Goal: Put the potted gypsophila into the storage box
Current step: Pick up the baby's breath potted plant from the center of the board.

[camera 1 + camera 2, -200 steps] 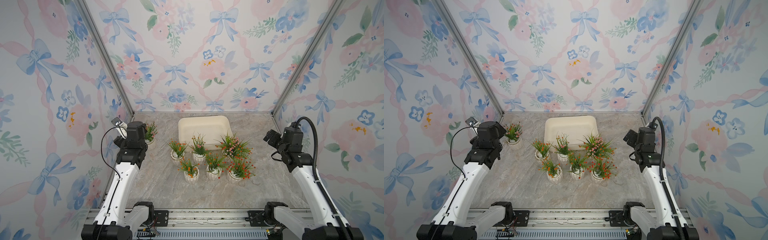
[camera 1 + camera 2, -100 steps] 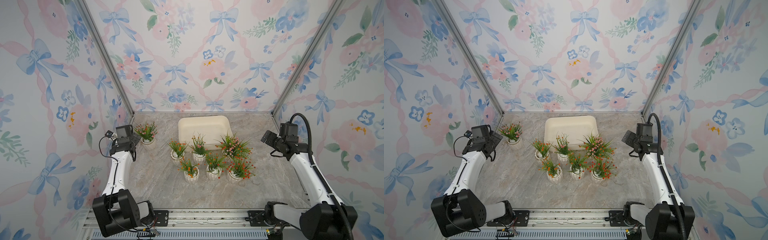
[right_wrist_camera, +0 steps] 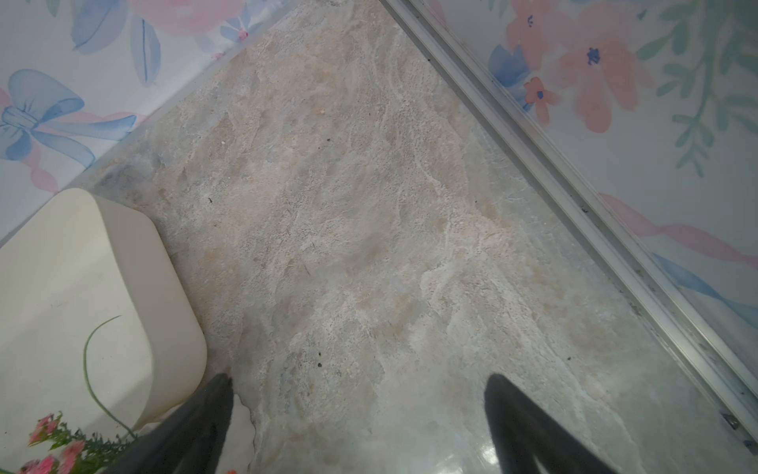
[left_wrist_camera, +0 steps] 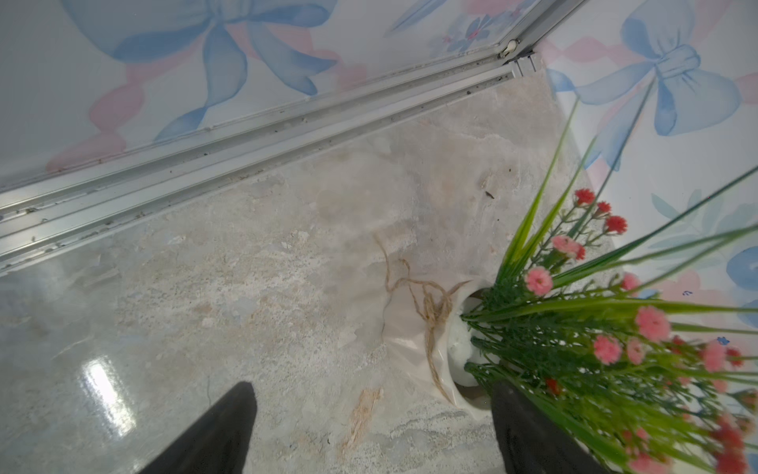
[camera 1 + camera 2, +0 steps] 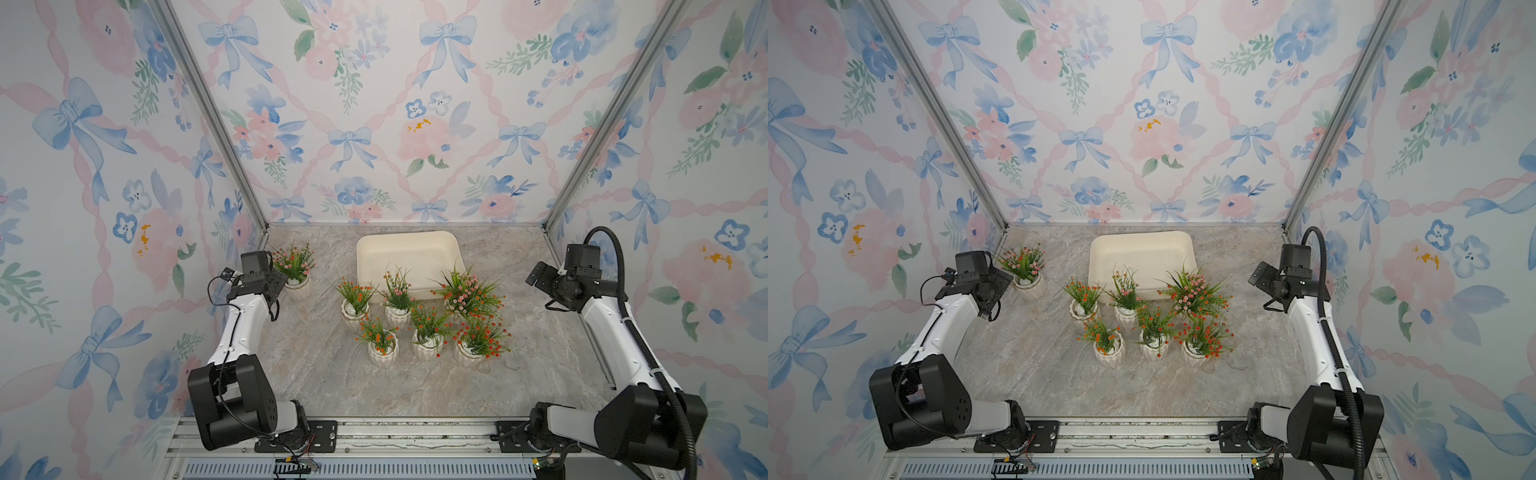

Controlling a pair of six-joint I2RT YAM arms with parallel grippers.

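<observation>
One potted gypsophila (image 5: 298, 286) stands alone near the far-left corner of the tabletop (image 5: 332, 374), just beside the left tool (image 4: 373, 394), whose spread, empty jaws have it off by one finger, not between them; the right tool (image 3: 360, 379), equally spread, is well apart.

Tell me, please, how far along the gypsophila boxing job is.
Done: nothing; the storage box holds no pot. In hand: the left gripper, jaws open, is at the lone pot, not gripping. Left: that pot and the six clustered pots; the right gripper hangs open.
</observation>
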